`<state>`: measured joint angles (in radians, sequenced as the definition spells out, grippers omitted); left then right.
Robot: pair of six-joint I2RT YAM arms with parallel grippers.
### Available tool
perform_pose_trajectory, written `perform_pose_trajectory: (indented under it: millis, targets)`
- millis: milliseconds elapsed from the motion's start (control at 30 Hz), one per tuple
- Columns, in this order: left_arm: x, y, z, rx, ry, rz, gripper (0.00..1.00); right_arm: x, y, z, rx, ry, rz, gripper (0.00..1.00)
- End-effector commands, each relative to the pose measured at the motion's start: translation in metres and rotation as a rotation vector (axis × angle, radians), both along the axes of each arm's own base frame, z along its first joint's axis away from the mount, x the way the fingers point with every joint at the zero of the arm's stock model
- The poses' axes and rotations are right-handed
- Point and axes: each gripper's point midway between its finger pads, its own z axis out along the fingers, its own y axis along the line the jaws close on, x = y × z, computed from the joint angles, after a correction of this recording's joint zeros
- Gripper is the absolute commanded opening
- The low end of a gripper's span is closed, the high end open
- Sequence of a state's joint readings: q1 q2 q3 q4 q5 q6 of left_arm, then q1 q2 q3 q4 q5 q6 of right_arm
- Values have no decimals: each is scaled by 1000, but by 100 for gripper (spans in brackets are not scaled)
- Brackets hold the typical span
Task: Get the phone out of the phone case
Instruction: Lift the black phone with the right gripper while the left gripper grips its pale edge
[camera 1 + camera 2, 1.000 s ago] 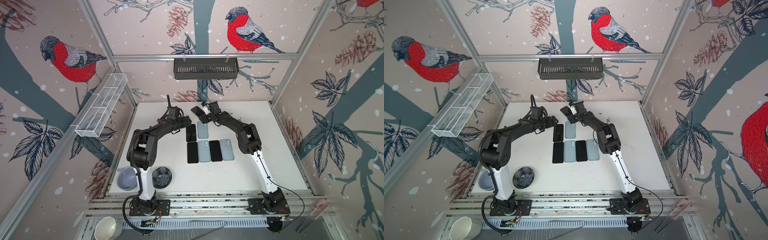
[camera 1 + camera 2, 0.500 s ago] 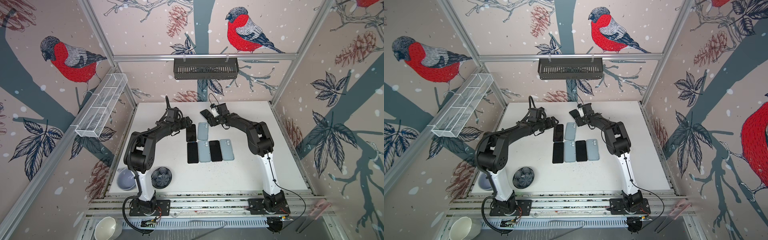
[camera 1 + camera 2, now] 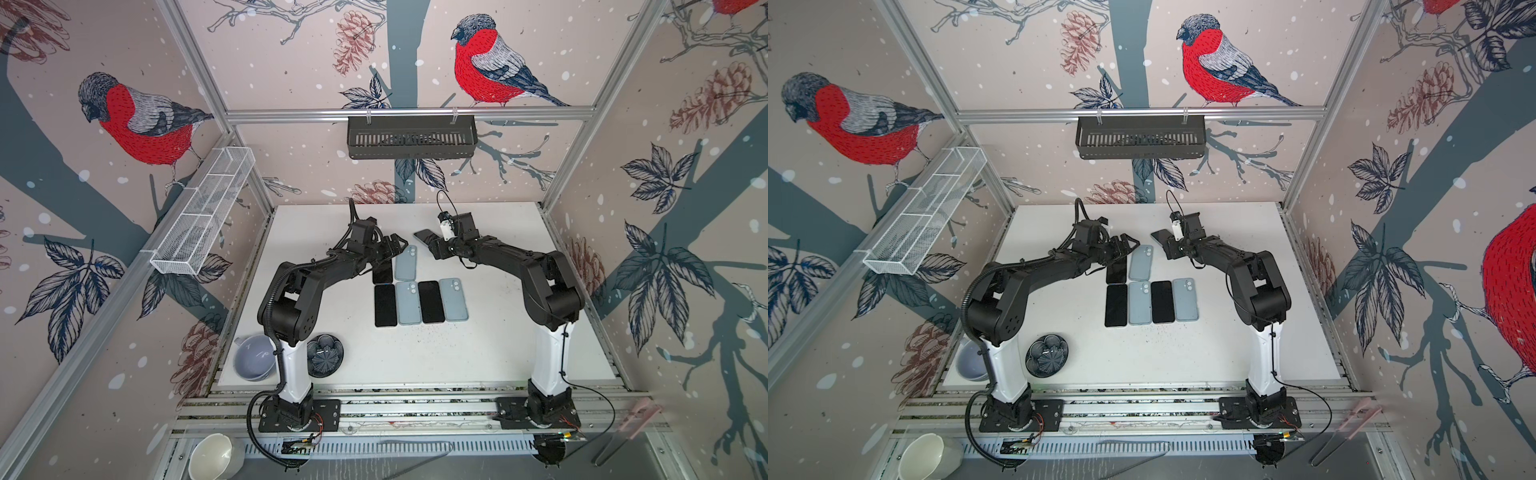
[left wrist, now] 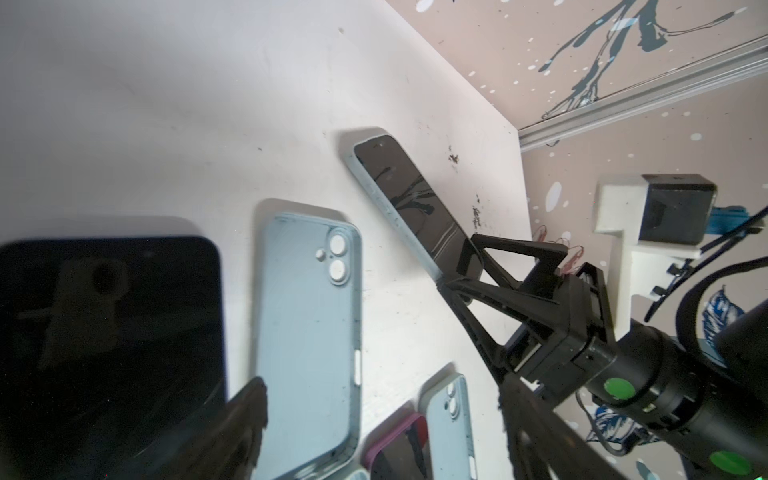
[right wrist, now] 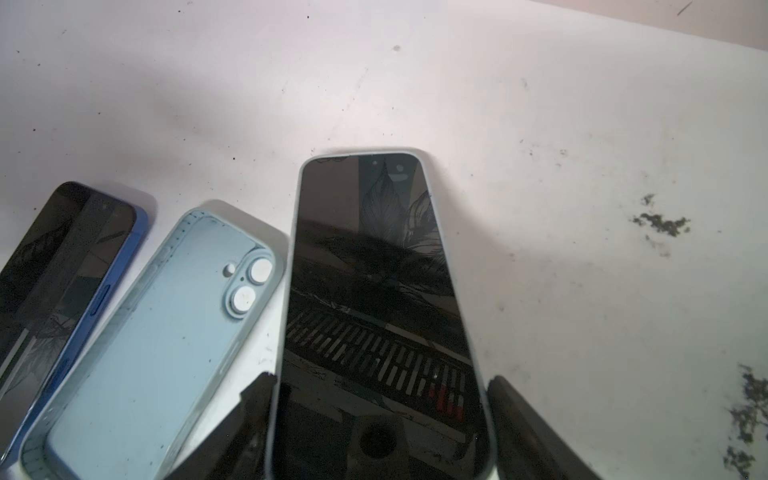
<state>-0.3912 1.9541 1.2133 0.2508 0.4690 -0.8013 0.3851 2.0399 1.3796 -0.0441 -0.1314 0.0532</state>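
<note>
**Phone gripped, case not yet peeled.**
The right hand (image 4: 459,266) clamps the black-screened phone in pale blue soft case (image 5: 374,291), tilted over the white counter (image 3: 498,353) at 12 o'clock; the left hand (image 3: 395,245), wide and empty at its 9 o'clock, should next pinch the case rim.

We stretch our left arm (image 3: 332,266) and right arm (image 3: 511,255) forward and inward, our left gripper (image 3: 394,246) raised with jaws spread wide and empty, our right gripper (image 3: 432,243) clamped across one end of the cased phone (image 5: 374,291).
</note>
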Motion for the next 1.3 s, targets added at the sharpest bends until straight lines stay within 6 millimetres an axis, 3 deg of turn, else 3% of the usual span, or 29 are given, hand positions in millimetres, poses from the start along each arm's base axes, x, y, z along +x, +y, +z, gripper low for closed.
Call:
perform_pose_trajectory:
  millis: [0,200,433,833,967,1133,1267]
  targets:
    - [2,-23,16,-139,-2,-8,85,3,6,17,68,-49,7,24]
    - [-8,-50,14,-199,41,-22,85,-12,4,17,96,-30,4,22]
    - [-19,-73,-4,-333,158,6,85,-20,3,23,135,-28,-1,22]
    - [-5,-84,-21,-432,242,102,78,-37,7,25,179,-24,9,21]
    - [1,-90,-24,-428,247,109,72,-44,10,25,182,-25,12,21]
    - [8,-95,-25,-440,251,117,44,-53,16,26,175,-34,26,20]
    - [9,-98,-24,-442,248,113,31,-58,18,26,182,-37,29,20]
